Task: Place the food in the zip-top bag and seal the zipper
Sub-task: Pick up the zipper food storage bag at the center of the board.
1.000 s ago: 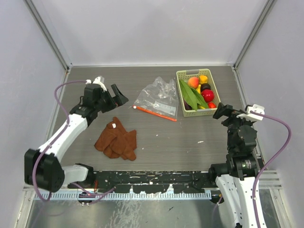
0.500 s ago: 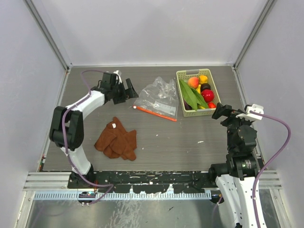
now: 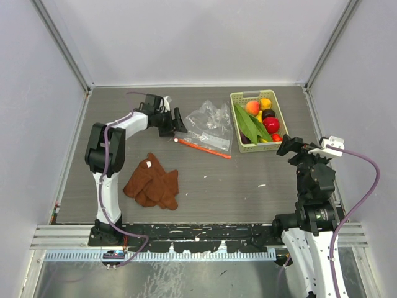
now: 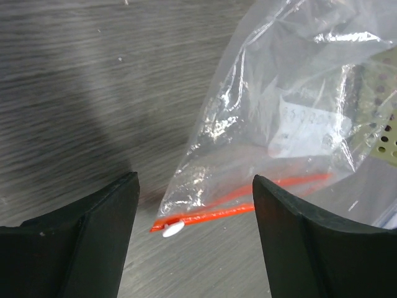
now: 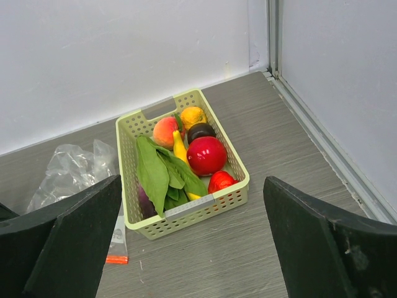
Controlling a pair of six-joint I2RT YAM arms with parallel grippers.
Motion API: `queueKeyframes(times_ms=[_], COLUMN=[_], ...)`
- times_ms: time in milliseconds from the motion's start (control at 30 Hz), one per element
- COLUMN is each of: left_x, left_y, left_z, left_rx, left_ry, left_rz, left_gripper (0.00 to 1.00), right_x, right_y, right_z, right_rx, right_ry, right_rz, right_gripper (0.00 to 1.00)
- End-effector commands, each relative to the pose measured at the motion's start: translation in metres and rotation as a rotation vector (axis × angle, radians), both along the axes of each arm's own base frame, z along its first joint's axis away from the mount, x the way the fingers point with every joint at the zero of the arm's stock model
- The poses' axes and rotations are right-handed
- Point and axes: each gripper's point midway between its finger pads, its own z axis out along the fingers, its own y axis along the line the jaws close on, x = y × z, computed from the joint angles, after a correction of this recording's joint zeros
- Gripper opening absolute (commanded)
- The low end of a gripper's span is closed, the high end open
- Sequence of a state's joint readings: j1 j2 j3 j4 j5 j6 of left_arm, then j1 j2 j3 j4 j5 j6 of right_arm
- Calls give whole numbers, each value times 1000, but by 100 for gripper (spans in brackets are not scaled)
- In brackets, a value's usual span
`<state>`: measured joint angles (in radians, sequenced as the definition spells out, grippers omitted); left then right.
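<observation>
Left tool [image 4: 193, 185], open and empty, straddles the zipper [image 3: 203, 148] end of the zip-top bag [image 4: 291, 93], apparently to grip it; right tool [image 3: 289, 146] gapes, empty, toward the food [image 5: 206, 155] in its basket [image 5: 127, 180].

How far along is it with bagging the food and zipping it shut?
Nothing is done yet: the food sits in the basket, and the bag lies flat with no food inside. In hand: the open left hand brackets the zipper at its tab end, not gripping. The right hand is open and empty. Remaining: loading and sealing.
</observation>
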<state>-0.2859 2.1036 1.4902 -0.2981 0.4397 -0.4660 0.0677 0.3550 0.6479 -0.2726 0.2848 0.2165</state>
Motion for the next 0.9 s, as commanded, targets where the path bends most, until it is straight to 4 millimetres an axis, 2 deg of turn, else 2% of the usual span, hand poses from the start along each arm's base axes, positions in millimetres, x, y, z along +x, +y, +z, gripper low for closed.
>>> queueKeyframes(times_ms=[0, 233, 367, 600, 700, 867], left_x=[0, -11, -16, -27, -34, -47], left_y=[-16, -22, -26, -22, -21, -16], left_z=[12, 5, 11, 45, 60, 85], left_rx=[-72, -115, -136, -162, -181, -191], left_ry=[-10, 19, 22, 1, -9, -28], left_rz=[-83, -94, -102, -74, -58, -31], left_gripper=[71, 44, 28, 8, 1, 0], right_x=[-1, 2, 3, 2, 3, 4], right_y=[2, 5, 7, 12, 21, 28], right_z=[14, 11, 10, 14, 17, 16], right_rx=[7, 7, 7, -3, -8, -7], right_ry=[-44, -31, -27, -37, -39, -22], right_rz=[9, 28, 37, 65, 119, 155], right_gripper=[100, 100, 100, 100, 100, 100])
